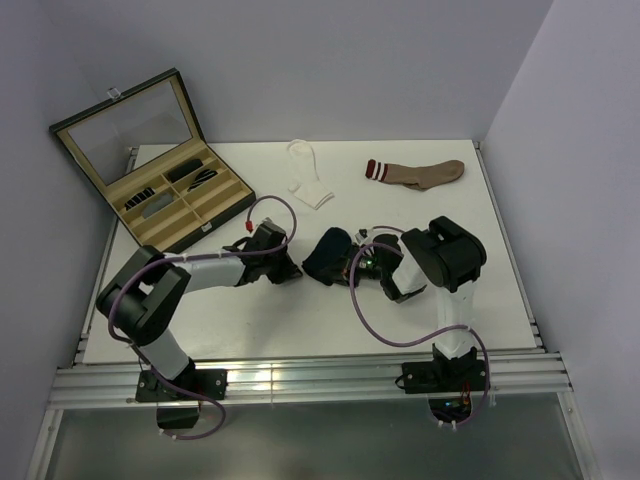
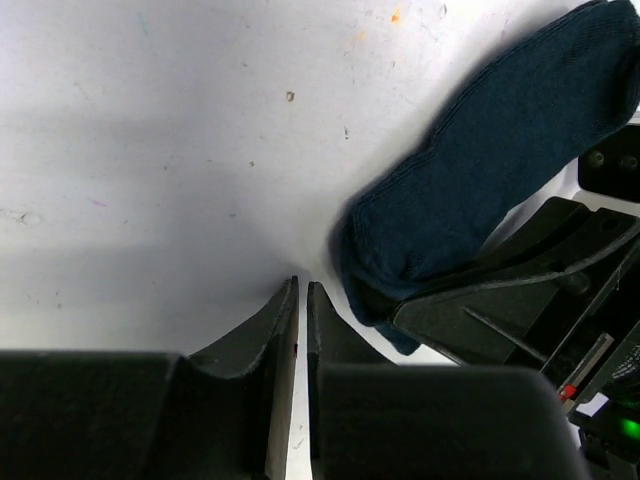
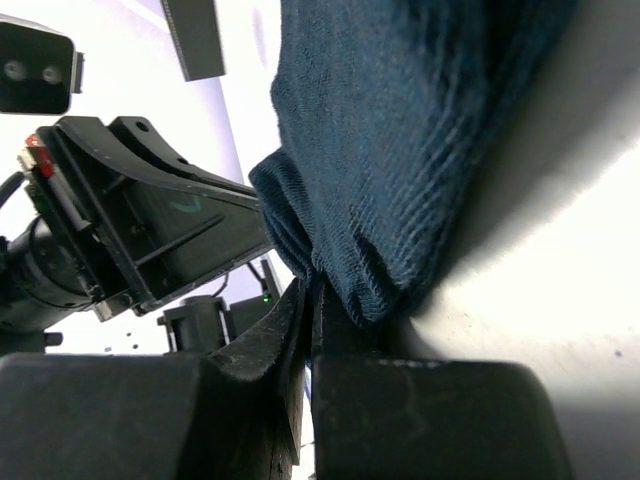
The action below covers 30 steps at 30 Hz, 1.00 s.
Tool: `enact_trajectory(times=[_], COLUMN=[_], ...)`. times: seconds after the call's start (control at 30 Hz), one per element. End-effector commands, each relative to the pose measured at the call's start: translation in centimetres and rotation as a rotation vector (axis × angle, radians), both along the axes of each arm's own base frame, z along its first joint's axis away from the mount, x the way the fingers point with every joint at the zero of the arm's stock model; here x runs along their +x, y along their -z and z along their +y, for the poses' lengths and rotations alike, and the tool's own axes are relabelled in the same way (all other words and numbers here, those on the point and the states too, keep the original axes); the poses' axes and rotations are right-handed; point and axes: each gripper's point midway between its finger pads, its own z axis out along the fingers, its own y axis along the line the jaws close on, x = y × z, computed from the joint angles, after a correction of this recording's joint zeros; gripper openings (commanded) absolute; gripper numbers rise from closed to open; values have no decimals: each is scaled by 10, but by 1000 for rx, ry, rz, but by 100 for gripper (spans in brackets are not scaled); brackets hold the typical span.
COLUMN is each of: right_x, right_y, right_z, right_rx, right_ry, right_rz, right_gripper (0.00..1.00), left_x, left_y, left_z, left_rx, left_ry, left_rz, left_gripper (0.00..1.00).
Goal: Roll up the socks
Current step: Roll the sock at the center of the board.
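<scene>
One navy sock [image 1: 328, 256], pinched by right pincer [image 3: 312, 293]

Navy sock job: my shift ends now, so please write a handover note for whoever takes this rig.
Left tool: closed to a slit, empty, beside the navy sock.
Right tool: shut on that sock's edge.
Navy sock mid-table between the arms, bunched, not a tight roll. White sock and tan striped-cuff sock lie flat at the far side.
Done: no finished roll visible. To do: roll all three.

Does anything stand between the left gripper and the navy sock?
Nothing visible: only bare table lies between the left gripper and the navy sock. The right gripper pinches the sock's edge from the opposite side.
</scene>
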Motion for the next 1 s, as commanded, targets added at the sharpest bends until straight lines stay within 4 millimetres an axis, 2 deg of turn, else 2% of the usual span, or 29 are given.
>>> enact_trajectory(times=[0.0,0.2,0.6,0.97], right_x=[3,3,6,6], right_y=[15,18,21,23], right_z=[-9,-9,-11,-12], right_rx=[-91,-98,-140,-151], right_ry=[21,22,26,26], right_rz=[5,19,18,23], right_gripper=[0,0,0,0], left_x=[6,10,11,13], left_y=[-3,-6,-25,-35], left_z=[-10,-19,-32,-30], left_rx=[-27,-67,-177,-214], left_ry=[23,32,59,31], left_rz=[-32,-47,-101,-134], left_gripper=[13,13,12,13])
